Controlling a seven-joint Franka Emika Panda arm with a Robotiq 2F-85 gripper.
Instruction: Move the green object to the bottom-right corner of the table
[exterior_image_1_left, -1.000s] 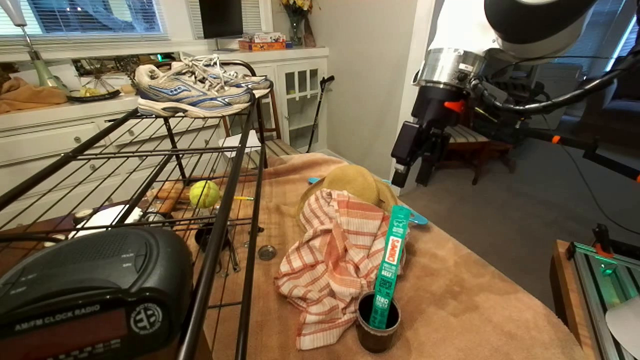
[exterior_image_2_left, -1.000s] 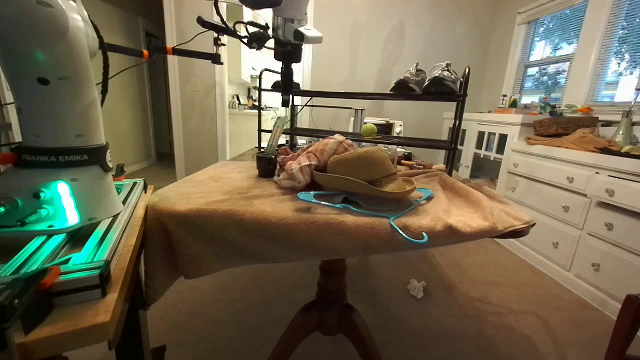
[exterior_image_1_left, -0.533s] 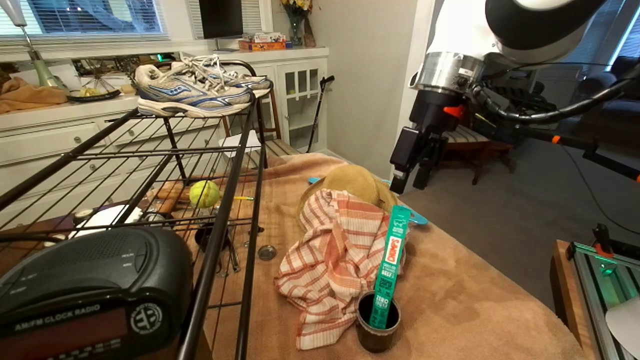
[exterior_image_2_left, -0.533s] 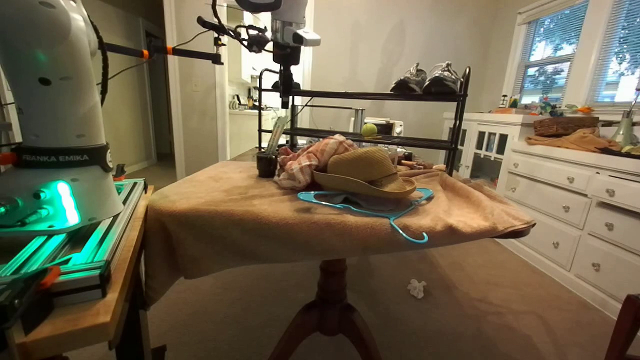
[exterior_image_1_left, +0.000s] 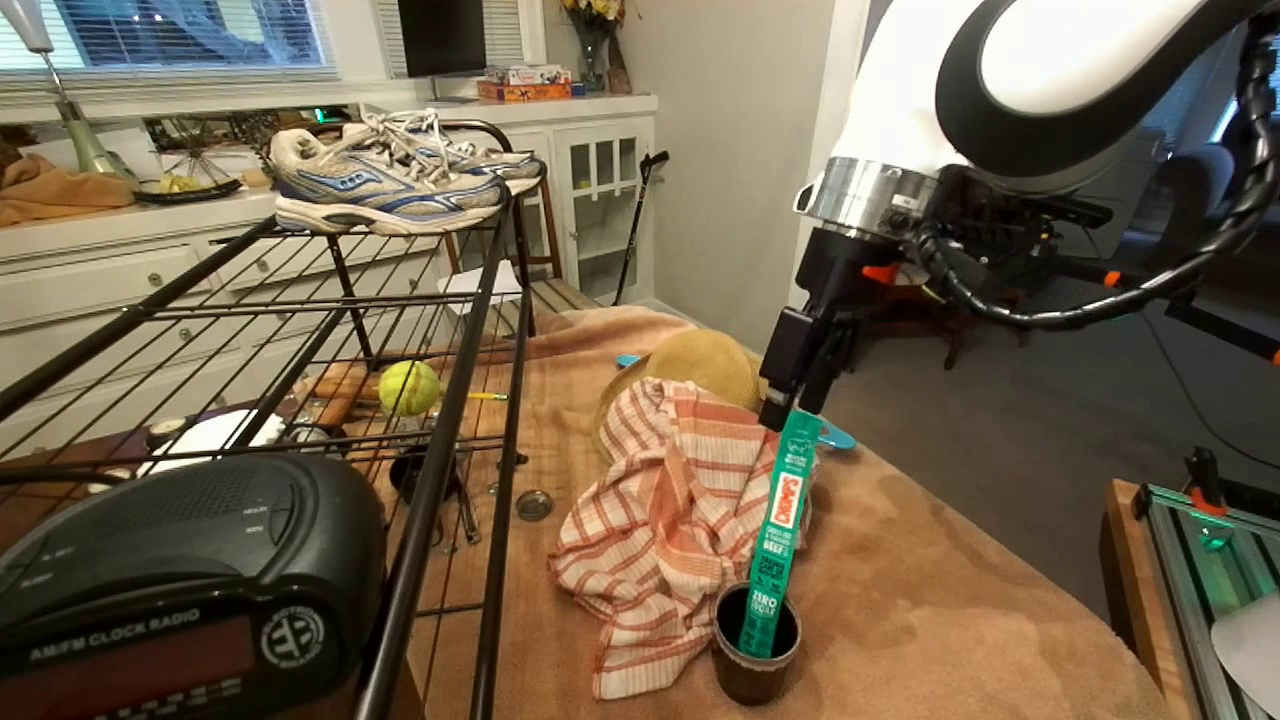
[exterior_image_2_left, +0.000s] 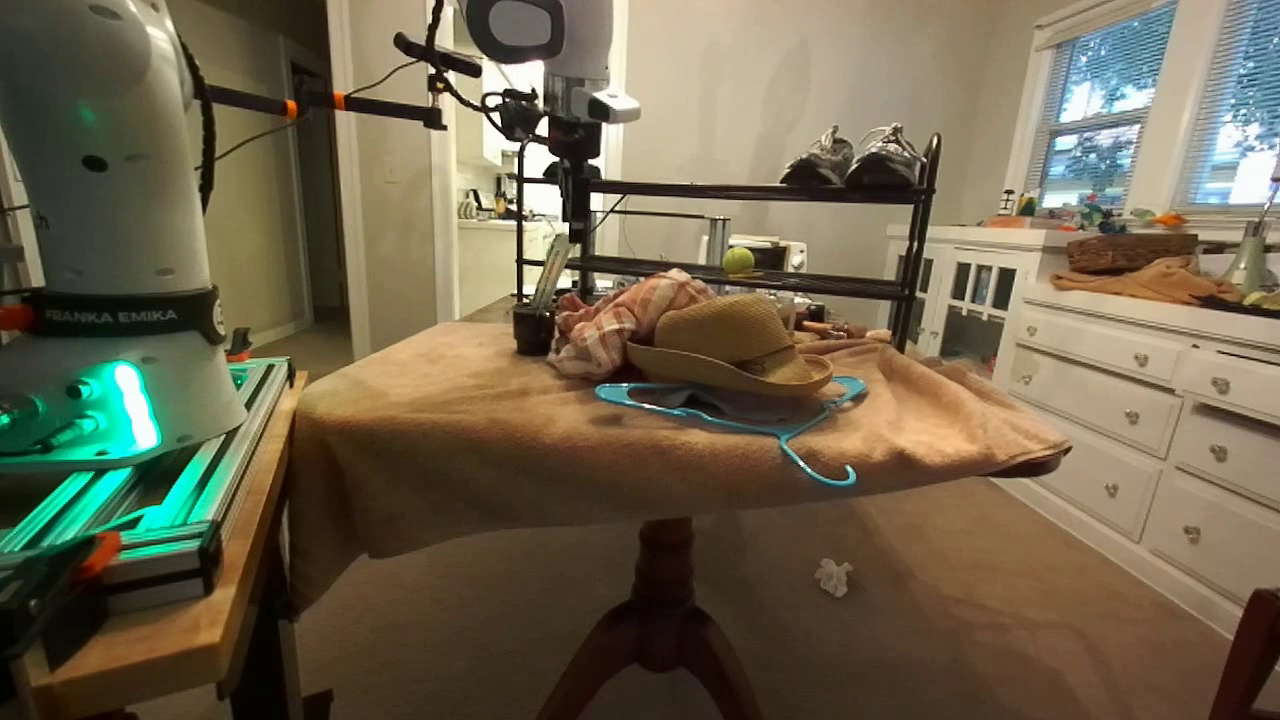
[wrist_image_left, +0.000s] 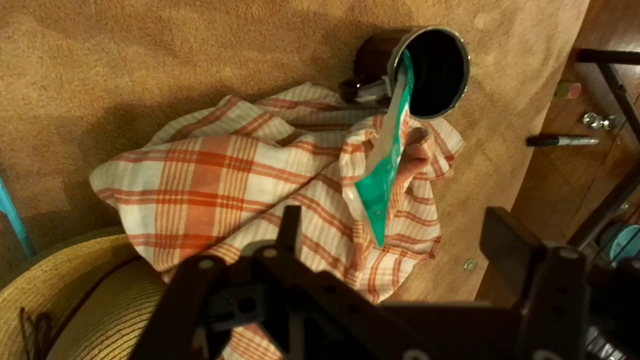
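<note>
The gripper hangs above the dark cup, with its two fingers spread well apart. The green stick stands tilted in the cup, its lower end inside and its upper part rising past the rim. In the wrist view the stick's top end shows between the fingers, a gap on either side; in an exterior view that end appears right at their tips, and I cannot tell whether they touch. Just beside the cup lies the striped cloth, crumpled into loose folds. On the side of the cloth away from the cup is the straw hat, and the blue hanger lies partly under the hat, apart from the cup. Cup, cloth, hat and hanger are all on the tan-covered table, which stretches around the cup. Well apart from the cup stands the black rack, bearing a pair of sneakers and, on the end nearer the cup, a clock radio. The robot's base also stands well apart from the cup.
</note>
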